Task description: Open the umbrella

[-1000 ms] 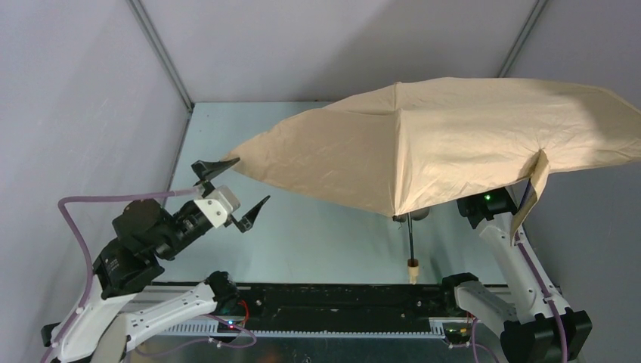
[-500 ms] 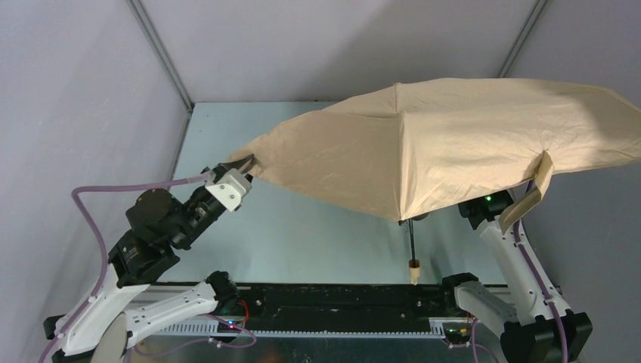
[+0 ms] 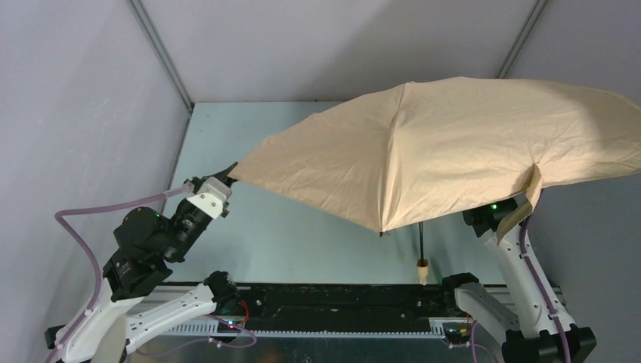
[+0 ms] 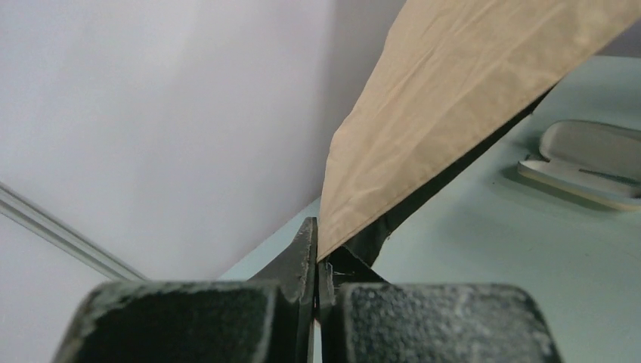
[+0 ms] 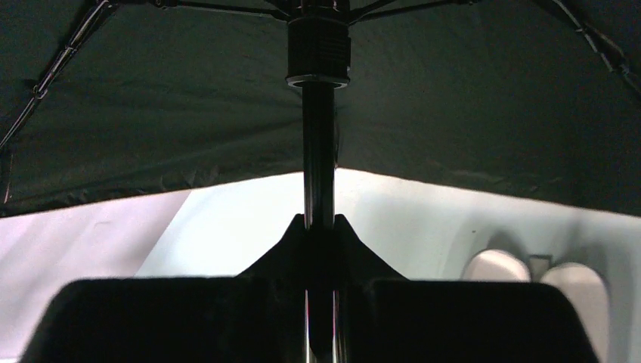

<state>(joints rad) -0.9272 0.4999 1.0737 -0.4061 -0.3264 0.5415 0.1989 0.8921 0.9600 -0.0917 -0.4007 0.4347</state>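
Observation:
The umbrella (image 3: pixel 453 144) hangs spread over the right half of the table, its tan canopy wide and wrinkled. Its closing strap (image 3: pixel 529 198) dangles at the right edge. My left gripper (image 3: pixel 227 172) is shut on the canopy's left tip; in the left wrist view the fabric (image 4: pixel 453 98) runs up and away from the pinched left gripper (image 4: pixel 317 243). My right gripper (image 5: pixel 319 225) is shut on the thin black shaft (image 5: pixel 319 151) below the runner (image 5: pixel 318 49), under the dark ribs. From above, the canopy hides that gripper. The shaft (image 3: pixel 420 240) ends in the beige handle (image 3: pixel 422 265).
A pale, flat, case-like object (image 4: pixel 589 162) lies on the light green table (image 3: pixel 302 234) under the canopy; it also shows in the right wrist view as the pale case (image 5: pixel 529 276). Grey walls close in on the left, back and right. The right arm (image 3: pixel 510 249) rises beside the handle.
My left gripper went from wide open to shut on the canopy's left tip. The canopy has spread flatter, and the shaft and handle have shifted slightly right.

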